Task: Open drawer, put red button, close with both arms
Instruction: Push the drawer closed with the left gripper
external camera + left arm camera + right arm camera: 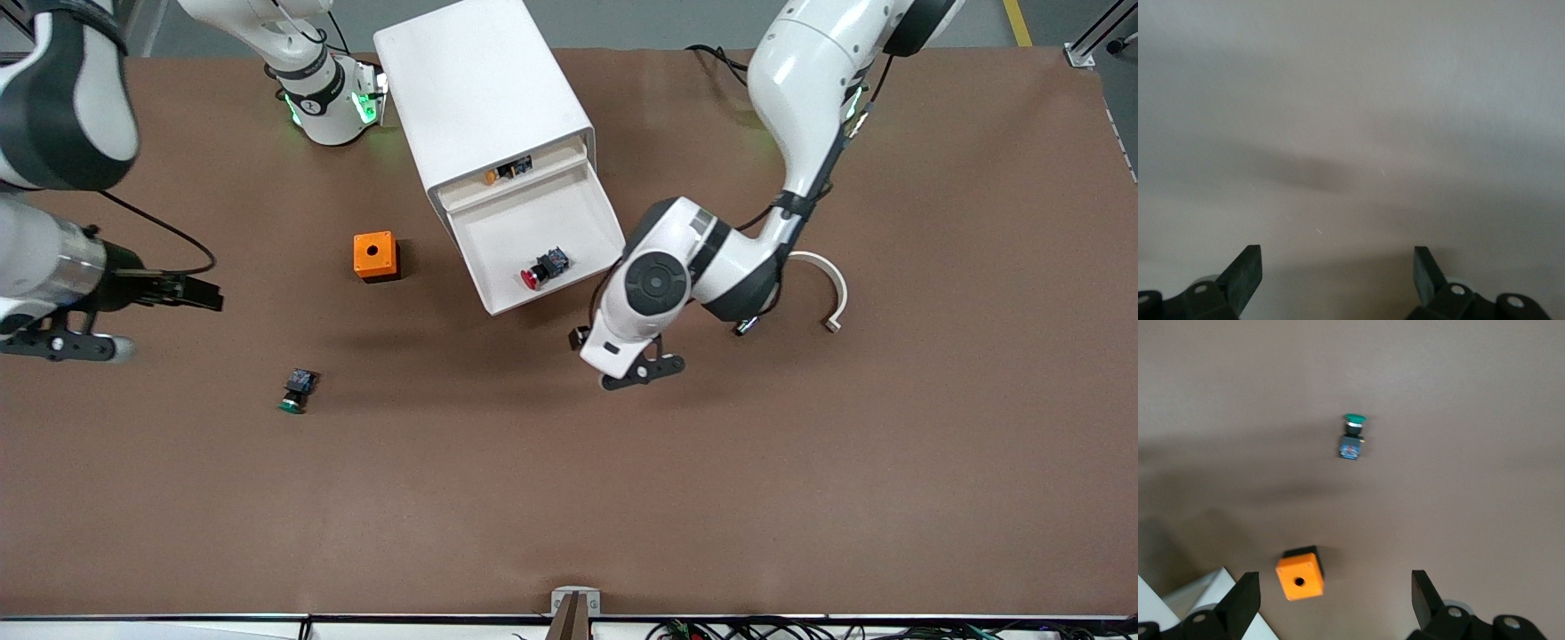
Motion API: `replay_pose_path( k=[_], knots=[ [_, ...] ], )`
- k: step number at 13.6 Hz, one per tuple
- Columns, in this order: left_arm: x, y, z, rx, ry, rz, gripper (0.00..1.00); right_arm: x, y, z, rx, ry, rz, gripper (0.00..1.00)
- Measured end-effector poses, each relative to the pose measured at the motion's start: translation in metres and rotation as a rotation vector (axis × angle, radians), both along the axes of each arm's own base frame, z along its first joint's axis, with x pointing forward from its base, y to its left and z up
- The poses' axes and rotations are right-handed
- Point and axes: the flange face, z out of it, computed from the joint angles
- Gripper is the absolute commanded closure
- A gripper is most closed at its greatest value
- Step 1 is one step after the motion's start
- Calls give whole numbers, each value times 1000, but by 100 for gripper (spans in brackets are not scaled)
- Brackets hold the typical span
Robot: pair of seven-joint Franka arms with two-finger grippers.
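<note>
We see the drawer pulled out of the cabinet, with the red button lying on its side inside, near the front lip. Both grippers are spread wide and empty: the left gripper hangs over bare table just beside the drawer's front corner, the right gripper is moving at the right arm's end of the table. The drawer looks like light, stiff, slick plastic, so we judge it will slide easily; push flat on the front lip, one gripper toward each end, to avoid skewing it. The right wrist view shows the green button and orange box; the left wrist view shows only tabletop.
</note>
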Motion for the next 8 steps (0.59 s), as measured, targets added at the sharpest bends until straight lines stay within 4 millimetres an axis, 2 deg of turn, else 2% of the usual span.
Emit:
replay_pose_path(
  k=[4, 6, 8],
  knots=[
    [-51, -46, -11, 32, 25, 20, 0, -9, -47, 3, 17, 31, 0, 0],
    [-72, -61, -13, 45, 31, 30, 0, -13, -60, 2, 20, 50, -22, 0],
    [-93, -76, -14, 59, 41, 52, 0, -13, -63, 3, 20, 50, -29, 0]
  ],
)
